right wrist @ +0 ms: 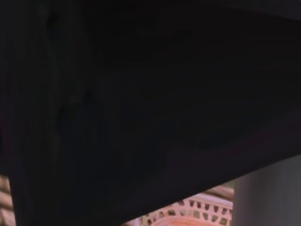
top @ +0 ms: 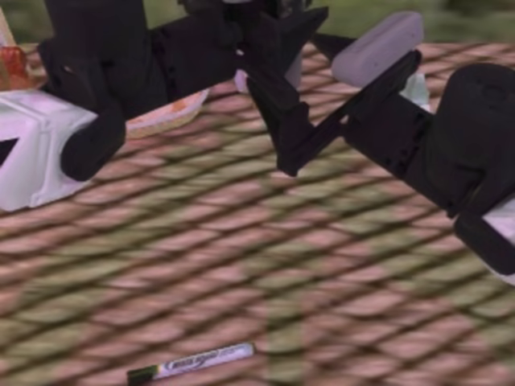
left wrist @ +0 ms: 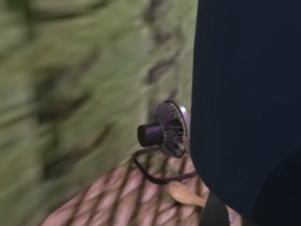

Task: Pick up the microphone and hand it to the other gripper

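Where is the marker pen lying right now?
In the top view, the marker pen lies alone on the table at the near edge, left of centre, far from both grippers up top.

From my seat, the table (top: 241,265) fills most of the top view, its surface printed with slanting rows of pinkish-brown brick or tile shapes and mossy green streaks between them. Along the upper edge of the frame a blurred green backdrop (top: 378,12) shows beyond the far edge. The left wrist view gives me the same backdrop (left wrist: 84,84) as smeared green and dark streaks across its left and centre, with a corner of the patterned tabletop at lower centre. Light is soft and even. I can make out no walls, windows or floor. The right wrist view is mostly dark.
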`<state>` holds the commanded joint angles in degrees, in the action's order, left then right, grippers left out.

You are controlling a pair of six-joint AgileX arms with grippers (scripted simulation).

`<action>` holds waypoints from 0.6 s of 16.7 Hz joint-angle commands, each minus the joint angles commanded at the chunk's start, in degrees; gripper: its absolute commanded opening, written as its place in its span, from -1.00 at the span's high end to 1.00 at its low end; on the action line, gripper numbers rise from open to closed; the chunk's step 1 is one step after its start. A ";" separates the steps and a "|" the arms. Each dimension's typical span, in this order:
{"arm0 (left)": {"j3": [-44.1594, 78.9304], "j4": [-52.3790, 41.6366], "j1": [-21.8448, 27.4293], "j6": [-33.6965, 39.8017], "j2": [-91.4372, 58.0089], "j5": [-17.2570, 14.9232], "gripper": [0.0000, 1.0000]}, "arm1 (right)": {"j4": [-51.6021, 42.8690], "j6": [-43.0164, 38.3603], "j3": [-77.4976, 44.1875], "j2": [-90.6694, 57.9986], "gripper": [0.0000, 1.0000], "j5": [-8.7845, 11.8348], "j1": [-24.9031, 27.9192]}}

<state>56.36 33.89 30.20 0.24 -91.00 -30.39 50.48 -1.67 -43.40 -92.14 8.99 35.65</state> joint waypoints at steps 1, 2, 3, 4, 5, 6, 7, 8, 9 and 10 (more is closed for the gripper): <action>-0.07 -0.01 -0.13 0.01 0.06 -0.11 1.00 | -0.05 -0.01 0.18 0.19 -1.00 0.07 -0.02; -0.35 -0.05 -0.69 0.06 0.32 -0.59 1.00 | -0.20 -0.04 0.94 0.98 -1.00 0.26 -0.13; -0.77 -0.11 -1.55 0.12 0.73 -1.31 1.00 | -0.35 -0.04 2.29 2.37 -1.00 0.49 -0.38; -1.33 -0.16 -2.69 0.16 1.31 -2.32 1.00 | -0.53 -0.03 4.12 4.36 -1.00 0.76 -0.72; -1.96 -0.20 -4.00 0.16 1.97 -3.47 1.00 | -0.73 -0.03 6.28 6.94 -1.00 1.12 -1.07; -2.57 -0.25 -5.29 0.12 2.62 -4.59 1.00 | -0.93 -0.03 8.62 9.81 -1.00 1.55 -1.36; -3.20 -0.30 -6.63 0.05 3.29 -5.76 1.00 | -1.10 -0.04 10.84 12.20 -1.00 2.00 -1.62; -3.74 -0.32 -7.80 -0.03 3.89 -6.82 1.00 | -1.25 -0.05 12.59 14.00 -1.00 2.39 -1.83; -4.14 -0.35 -8.65 -0.10 4.33 -7.57 1.00 | -1.35 -0.05 13.74 15.19 -1.00 2.69 -1.98; -4.39 -0.38 -9.19 -0.14 4.57 -7.99 1.00 | -1.40 -0.06 14.31 15.77 -1.00 2.86 -2.05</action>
